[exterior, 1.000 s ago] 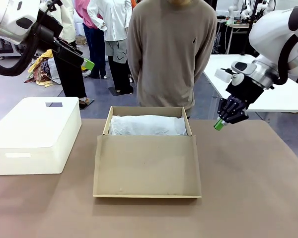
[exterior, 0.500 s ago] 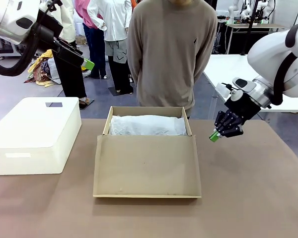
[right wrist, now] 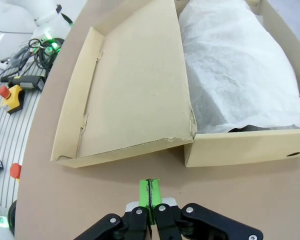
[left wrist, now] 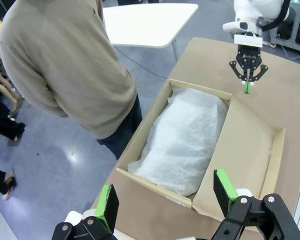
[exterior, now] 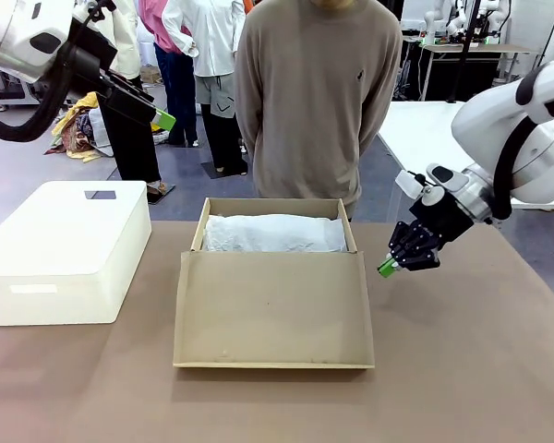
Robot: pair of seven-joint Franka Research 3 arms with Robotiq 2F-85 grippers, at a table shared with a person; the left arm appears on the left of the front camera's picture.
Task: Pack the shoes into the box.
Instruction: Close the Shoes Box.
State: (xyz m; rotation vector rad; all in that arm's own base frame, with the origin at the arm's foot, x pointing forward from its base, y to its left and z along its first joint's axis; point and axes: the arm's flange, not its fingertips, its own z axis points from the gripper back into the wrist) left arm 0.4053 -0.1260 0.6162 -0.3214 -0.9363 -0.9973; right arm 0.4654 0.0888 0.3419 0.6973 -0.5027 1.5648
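The box (exterior: 273, 314) sits mid-table, its lid flap lying open toward me. Crumpled white tissue paper (exterior: 275, 233) fills its far half. The shoes are hidden under that tissue; a thin dark sliver shows at its edge in the right wrist view, and I cannot tell what it is. My right gripper (exterior: 388, 268) hangs just off the box's right wall, low over the table, shut with nothing between its green pads (right wrist: 150, 192). High above the table's left side, my left gripper (exterior: 162, 118) stands open and empty, with the box far below its spread fingers (left wrist: 225, 190).
A white plastic bin (exterior: 65, 249) with a handle slot stands on the table's left. A person (exterior: 319, 92) in a beige sweater stands at the far edge, arms behind the back. Cables and a red-buttoned switch (right wrist: 12, 95) lie beyond the table's edge.
My right gripper has come down and to the left, nearer the box's right wall, staying shut. The left arm, the box and the person have not moved.
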